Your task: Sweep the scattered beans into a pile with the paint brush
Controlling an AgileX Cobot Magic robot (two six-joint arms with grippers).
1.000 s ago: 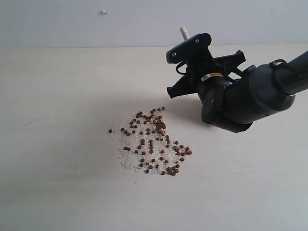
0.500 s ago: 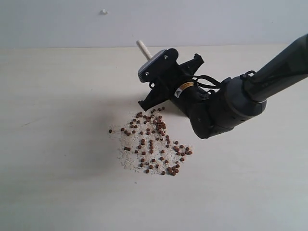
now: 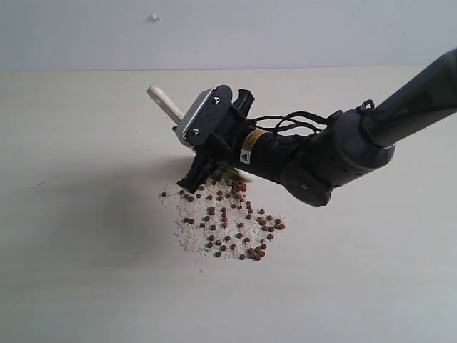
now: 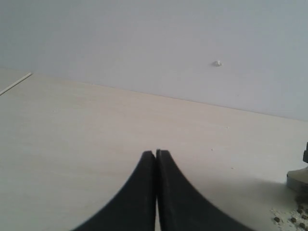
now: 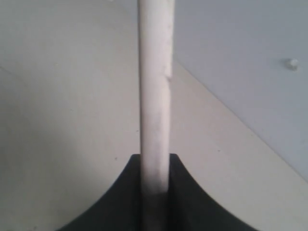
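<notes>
The left gripper (image 4: 156,154) sits well to the left of the pile (image 3: 227,214), its 2 fingers pressed together on nothing. It plays no part here, so the only risk from it is drifting toward the pile.

At the pile's upper-left edge, the paint brush (image 3: 164,102) shows a bit of its bristles and its pale handle, which slants up and away from the pile. The right gripper (image 5: 154,163) is clamped around that handle, and its black body hangs low over the pile's top rim. The bristle ends show below the gripper, but I cannot tell whether they touch the table (image 3: 86,279).

The pile is loose. The beans (image 3: 240,187) are thickest near its top, thin out toward its lower right, and 1 stray lies just off its left side.

Likely troubles, as I judge them:
- The handle is smooth and narrow, so a sideways load on the bristles could twist it in the grip and tilt the brush off its stroke.
- Too much downward pressure would make the bristles spring and flick the round beans outward, and they would roll far on this bare surface.
- The gripper is very low, so its finger rather than the bristles may plough through the top of the pile and scatter it.
- A stroke begun inside the pile rather than beyond its edge would spread the beans wider.
</notes>
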